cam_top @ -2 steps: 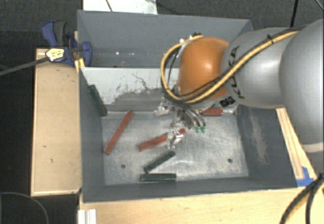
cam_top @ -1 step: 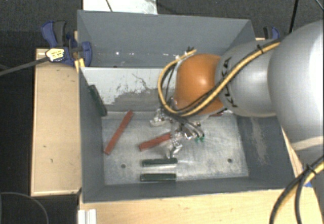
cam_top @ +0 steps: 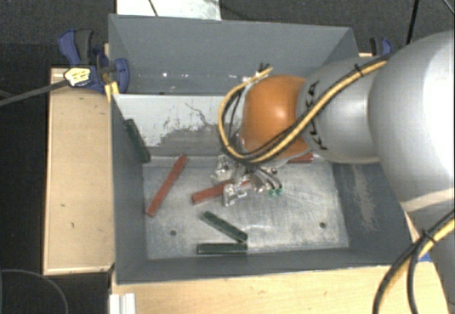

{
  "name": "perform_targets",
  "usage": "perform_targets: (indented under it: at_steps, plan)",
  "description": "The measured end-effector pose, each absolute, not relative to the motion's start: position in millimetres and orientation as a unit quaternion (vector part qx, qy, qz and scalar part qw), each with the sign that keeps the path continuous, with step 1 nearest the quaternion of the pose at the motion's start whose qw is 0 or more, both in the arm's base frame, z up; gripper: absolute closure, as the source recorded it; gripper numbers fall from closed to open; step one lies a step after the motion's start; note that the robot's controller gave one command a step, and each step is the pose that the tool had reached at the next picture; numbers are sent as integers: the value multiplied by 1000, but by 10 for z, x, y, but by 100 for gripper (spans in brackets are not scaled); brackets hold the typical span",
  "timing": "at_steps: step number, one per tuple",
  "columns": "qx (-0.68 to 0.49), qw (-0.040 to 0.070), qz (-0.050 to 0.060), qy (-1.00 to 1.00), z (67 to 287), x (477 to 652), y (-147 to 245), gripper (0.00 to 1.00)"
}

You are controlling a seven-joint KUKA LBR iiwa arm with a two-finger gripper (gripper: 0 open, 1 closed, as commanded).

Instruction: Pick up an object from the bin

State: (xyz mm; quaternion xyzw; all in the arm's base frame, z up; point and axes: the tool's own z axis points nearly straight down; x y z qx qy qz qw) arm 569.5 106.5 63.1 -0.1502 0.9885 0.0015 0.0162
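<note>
gripper (cam_top: 245, 190) low over red stick (cam_top: 207, 196), mid-bin (cam_top: 313, 224) | grip: can't tell if clenched | stick's lying flat, 0 lifted, looks like grab + lift both left

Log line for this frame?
claw low at bin centre | nearest: short red-brown stick | also: dark green stick in front

Even overhead light falls on the grey bin (cam_top: 227, 42), leaving a soft sheen on the orange cover (cam_top: 266, 110), a broad pale highlight on the arm (cam_top: 419, 106), small glints along the bin's back wall, and a dim shadow beneath the arm on the floor.
</note>
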Motion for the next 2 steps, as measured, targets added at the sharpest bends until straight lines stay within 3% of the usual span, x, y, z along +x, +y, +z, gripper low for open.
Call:
perform_targets:
  at_steps: [2]
  plan:
    - [-150,14,1,989,664,5703,1066,100]
